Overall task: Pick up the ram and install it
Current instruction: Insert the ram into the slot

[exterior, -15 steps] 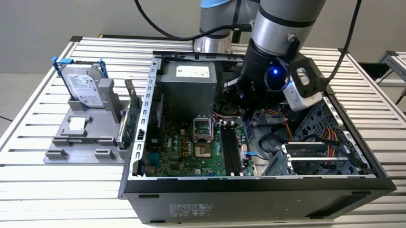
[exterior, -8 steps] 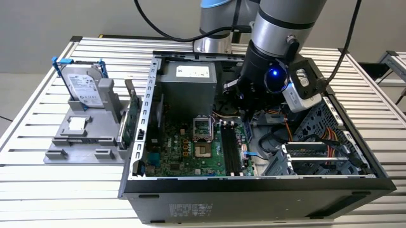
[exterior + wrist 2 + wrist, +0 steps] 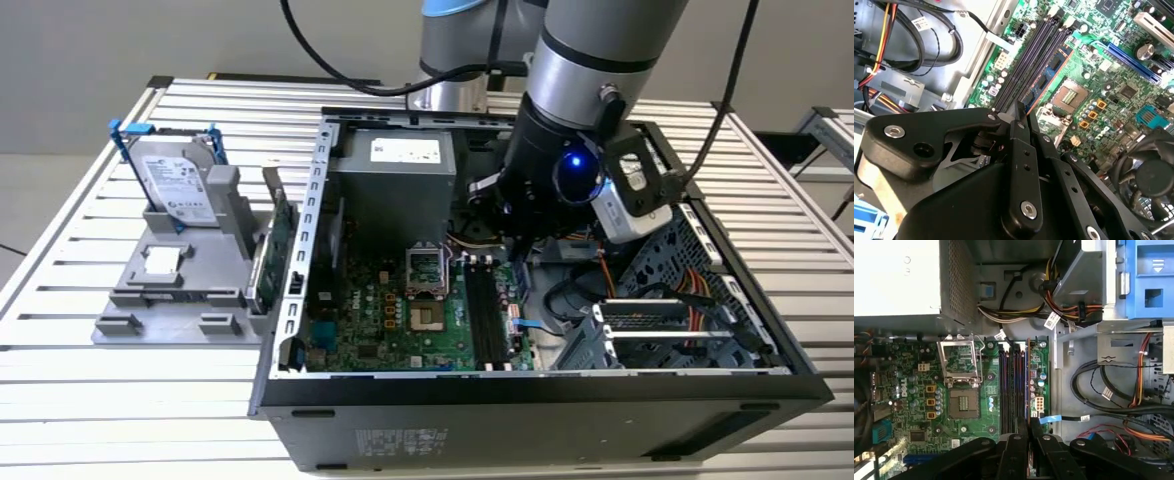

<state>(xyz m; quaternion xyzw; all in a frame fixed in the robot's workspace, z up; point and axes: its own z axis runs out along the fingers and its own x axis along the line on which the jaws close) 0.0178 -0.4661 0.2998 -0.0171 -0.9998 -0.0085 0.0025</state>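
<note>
So the slatted metal table (image 3: 80,400) has an open computer case (image 3: 534,420) lying on its side. The arm (image 3: 601,60) reaches straight down into it, over the motherboard (image 3: 387,320). Off toward the exterior view's left, outside the case, a grey holder (image 3: 160,290) has a hard drive (image 3: 174,180) in a blue frame standing in it.

Inside the case, the silver power supply (image 3: 899,280) sits past the board's far end, and the open CPU socket (image 3: 961,405) lies just beside the row of dark memory slots (image 3: 1011,385).

In both wrist views the gripper (image 3: 1024,117) (image 3: 1029,427) has its black fingers (image 3: 1019,150) drawn in narrow, pinching one end of the ram (image 3: 1051,70). The ram stands on edge, lined up along the slot on the side away from the socket, and the first wrist view catches it as a thin line (image 3: 1027,380). Can't really tell if it's pushed all the way home or just resting in the slot.
</note>
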